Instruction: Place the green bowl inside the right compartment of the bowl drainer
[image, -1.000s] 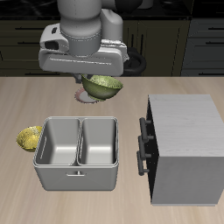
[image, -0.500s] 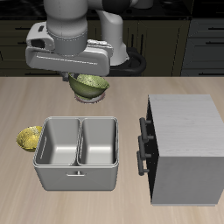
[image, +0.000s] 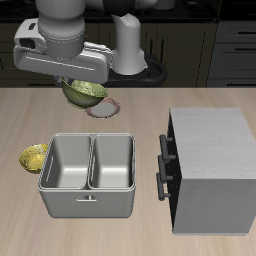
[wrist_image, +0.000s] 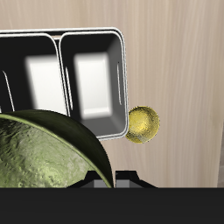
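Observation:
The green bowl (image: 86, 92) hangs tilted in the air above the table, behind the bowl drainer (image: 89, 201). My gripper (image: 74, 86) is shut on the bowl's rim, and the hand's body hides most of the fingers in the exterior view. The wrist view has the bowl (wrist_image: 39, 156) close up, gripped at its edge by my gripper (wrist_image: 112, 180), with the drainer (wrist_image: 91, 32) on the table below. Both wells of the drainer are empty, including the right compartment (image: 114, 162).
A small yellow-green bowl (image: 34, 156) (wrist_image: 143, 124) rests on the table beside the drainer. A flat pink-rimmed plate (image: 109, 108) lies behind the drainer. A tall grey box (image: 210, 165) with a black handle stands on the drainer's other side.
The arm has carried the green bowl sideways, away from the grey box and off the pink-rimmed plate, which now shows. The bowl stays held and lifted.

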